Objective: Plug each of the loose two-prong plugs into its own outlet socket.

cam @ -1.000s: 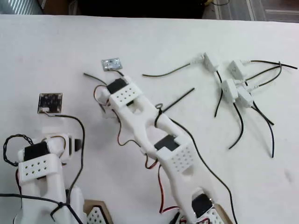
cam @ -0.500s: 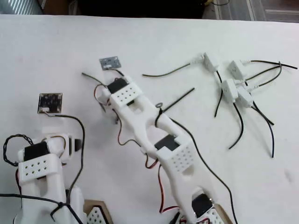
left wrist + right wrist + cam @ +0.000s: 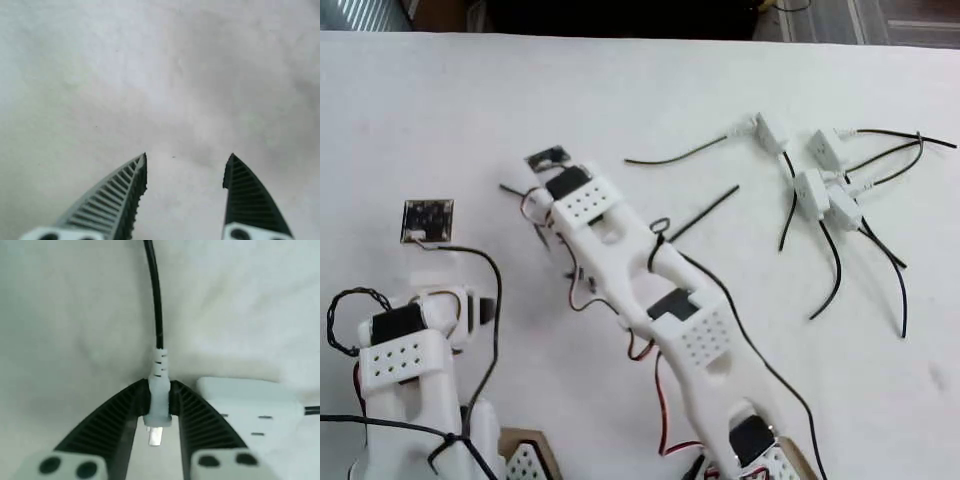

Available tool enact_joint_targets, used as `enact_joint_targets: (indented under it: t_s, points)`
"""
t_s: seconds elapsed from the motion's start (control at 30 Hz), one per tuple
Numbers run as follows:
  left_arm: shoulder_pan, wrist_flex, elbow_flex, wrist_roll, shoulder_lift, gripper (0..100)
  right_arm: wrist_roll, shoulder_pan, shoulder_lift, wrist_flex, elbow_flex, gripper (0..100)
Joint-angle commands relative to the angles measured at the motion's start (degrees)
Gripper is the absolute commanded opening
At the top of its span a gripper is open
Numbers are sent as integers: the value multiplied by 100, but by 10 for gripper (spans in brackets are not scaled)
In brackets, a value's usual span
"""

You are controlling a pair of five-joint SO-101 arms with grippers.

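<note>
My right gripper (image 3: 159,386) is shut on a white two-prong plug (image 3: 159,409). The prongs point back toward the wrist and the black cord (image 3: 154,295) runs away over the table. Right beside the fingers lies a white outlet socket (image 3: 250,402) with its slots showing. From above, the right arm (image 3: 620,250) stretches to the centre-left over that cord (image 3: 705,212), hiding its gripper. My left gripper (image 3: 185,157) is open over bare white table. Several white sockets (image 3: 810,192) lie at the back right, and another corded plug (image 3: 745,127) rests next to one of them.
The left arm (image 3: 405,350) sits folded at the front left. Black cords (image 3: 835,270) trail from the socket cluster toward the front right. The white table (image 3: 440,100) reaches a dark edge at the back.
The right arm's wrist has tipped and shifted slightly left; its camera board moved nearer the arm. The left arm has kept still.
</note>
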Motion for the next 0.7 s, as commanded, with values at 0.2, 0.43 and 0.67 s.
enact_joint_targets:
  t_s: [0.2, 0.43, 0.67]
  points:
    - [-22, -97, -18, -44, -145, 252, 44, -57, 110, 198, -404, 24]
    - [-22, -97, -18, -44, -145, 252, 0, -84, 110, 426, -422, 99]
    - [-22, -97, -18, -44, -145, 252, 0, -84, 101, 418, -431, 85]
